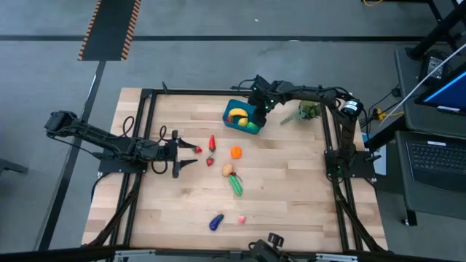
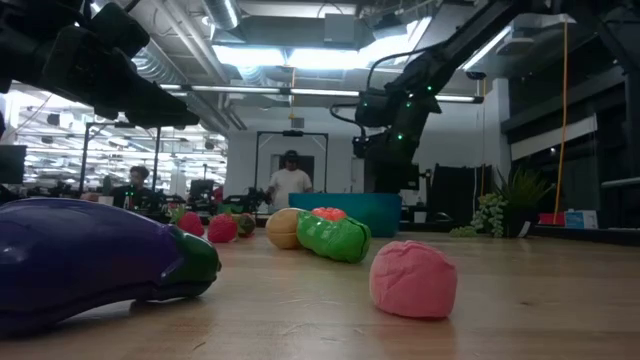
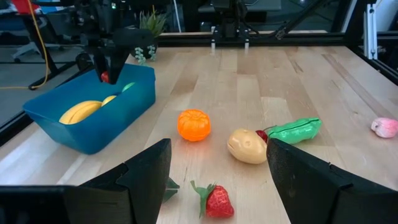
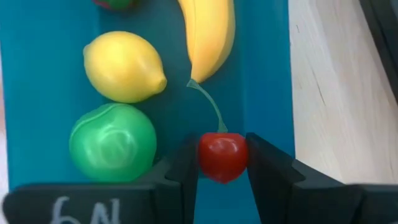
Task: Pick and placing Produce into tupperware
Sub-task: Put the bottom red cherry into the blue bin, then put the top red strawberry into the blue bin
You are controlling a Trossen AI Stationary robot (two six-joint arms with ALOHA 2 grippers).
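Note:
The teal-blue tub [image 1: 234, 122] sits at the table's far middle and holds a banana [image 4: 208, 31], a lemon [image 4: 124, 66] and a green ball [image 4: 113, 142]. My right gripper [image 4: 222, 163] hangs over the tub, shut on a red cherry [image 4: 222, 155]. My left gripper [image 3: 217, 155] is open, well above the table's left part. A strawberry [image 3: 217, 200] lies below and ahead of it, untouched. An orange [image 3: 193, 124], a potato [image 3: 247, 145], a green pea pod [image 3: 295, 130] and a pink piece [image 3: 385, 127] lie on the wood. My right gripper pinches the cherry's round red body [image 4: 214, 157] between its two fingers [image 4: 184, 163], coming from above and pointing down into the tub. The cherry's green stem [image 4: 208, 102] sticks out free toward the banana. The cherry hangs above the tub's floor [image 4: 264, 74], near one wall.
A red chili [image 1: 212, 142] and a small red piece [image 1: 198, 149] lie near the left gripper. A purple eggplant [image 1: 215, 222] is near the table's near edge. A leafy plant sprig [image 1: 307, 111] lies right of the tub. A black frame [image 1: 149, 102] borders the table. People stand in the room behind.

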